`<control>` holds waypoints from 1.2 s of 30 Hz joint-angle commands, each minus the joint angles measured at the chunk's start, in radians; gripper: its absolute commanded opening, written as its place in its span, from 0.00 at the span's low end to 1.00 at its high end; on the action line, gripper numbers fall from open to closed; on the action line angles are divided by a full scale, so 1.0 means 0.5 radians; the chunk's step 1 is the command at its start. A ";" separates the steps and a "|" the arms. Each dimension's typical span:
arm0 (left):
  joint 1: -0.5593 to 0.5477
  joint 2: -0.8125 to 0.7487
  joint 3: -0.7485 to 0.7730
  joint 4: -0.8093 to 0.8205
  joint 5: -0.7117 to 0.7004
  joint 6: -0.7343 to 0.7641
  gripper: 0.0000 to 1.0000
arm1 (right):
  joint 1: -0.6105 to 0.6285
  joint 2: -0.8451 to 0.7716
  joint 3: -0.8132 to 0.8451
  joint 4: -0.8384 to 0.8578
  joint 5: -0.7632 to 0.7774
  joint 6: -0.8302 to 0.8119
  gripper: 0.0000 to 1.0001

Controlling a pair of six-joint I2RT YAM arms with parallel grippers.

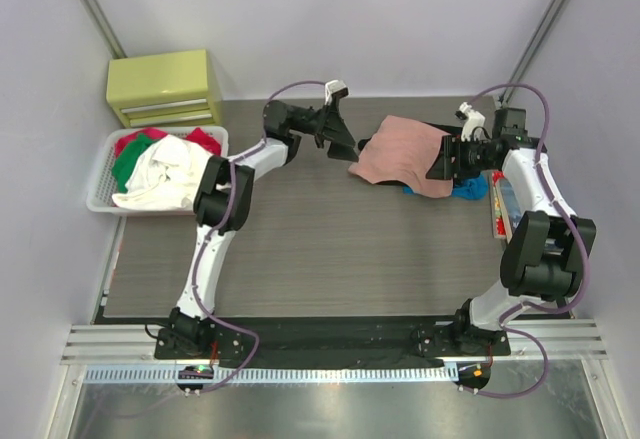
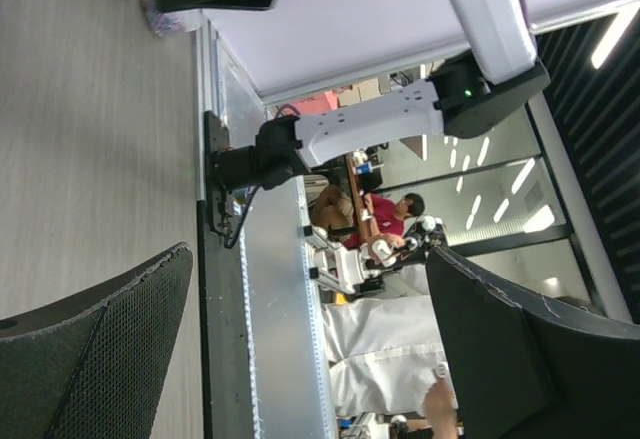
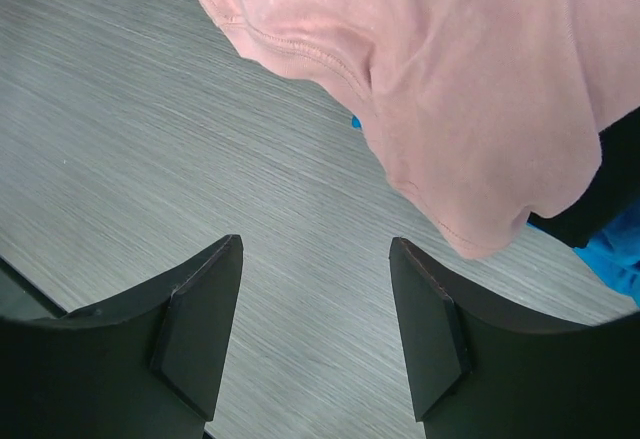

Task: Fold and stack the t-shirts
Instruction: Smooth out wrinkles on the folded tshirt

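Observation:
The salmon-pink t-shirt [image 1: 400,152] lies folded in a loose heap at the back right of the table. In the right wrist view its hem [image 3: 450,79] hangs over an edge of the black t-shirt [image 3: 612,184] and some blue cloth [image 3: 612,257]. My right gripper [image 1: 438,162] hovers at the pink shirt's right side, open, with only bare tabletop between its fingers [image 3: 315,304]. My left gripper [image 1: 340,137] is raised just left of the pink shirt, wide open and empty [image 2: 310,319], its camera facing the table's front edge.
A white basket [image 1: 100,174] of white, red and green clothes sits at the left edge. A yellow-green drawer unit [image 1: 165,87] stands behind it. Blue cloth [image 1: 470,190] pokes out by the pink shirt, and a red object [image 1: 495,214] lies along the right edge.

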 commanded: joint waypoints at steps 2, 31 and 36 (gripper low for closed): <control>0.088 -0.721 0.039 0.511 0.353 -0.428 1.00 | 0.004 -0.113 0.032 0.064 -0.003 0.019 0.66; 1.693 -2.606 -1.023 -2.520 -2.254 3.333 1.00 | 0.060 -0.300 0.088 0.159 -0.159 0.163 0.68; 1.657 -2.780 -1.121 -2.646 -2.727 3.590 1.00 | 0.078 -0.466 -0.096 0.368 0.027 0.179 0.67</control>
